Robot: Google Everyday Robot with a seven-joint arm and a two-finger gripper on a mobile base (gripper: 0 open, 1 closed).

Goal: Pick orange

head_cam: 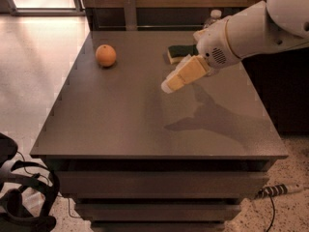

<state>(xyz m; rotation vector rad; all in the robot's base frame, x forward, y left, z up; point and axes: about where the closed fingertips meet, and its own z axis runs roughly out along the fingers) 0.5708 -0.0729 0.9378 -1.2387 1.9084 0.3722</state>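
The orange [105, 55] sat near the far left corner of the dark worktop [145, 134], touching nothing. The claw [169, 86] hung above the middle of the worktop, a little toward the far edge, pointing down and left, well apart from the orange. Its white arm [251, 28] reached in over the right edge. A yellow-and-green sponge [181, 52] lay near the far edge, just behind the claw. A water bottle [214, 16] stood by the far right corner, partly hidden by the arm. The arm's shadow [203, 122] fell toward the right edge.
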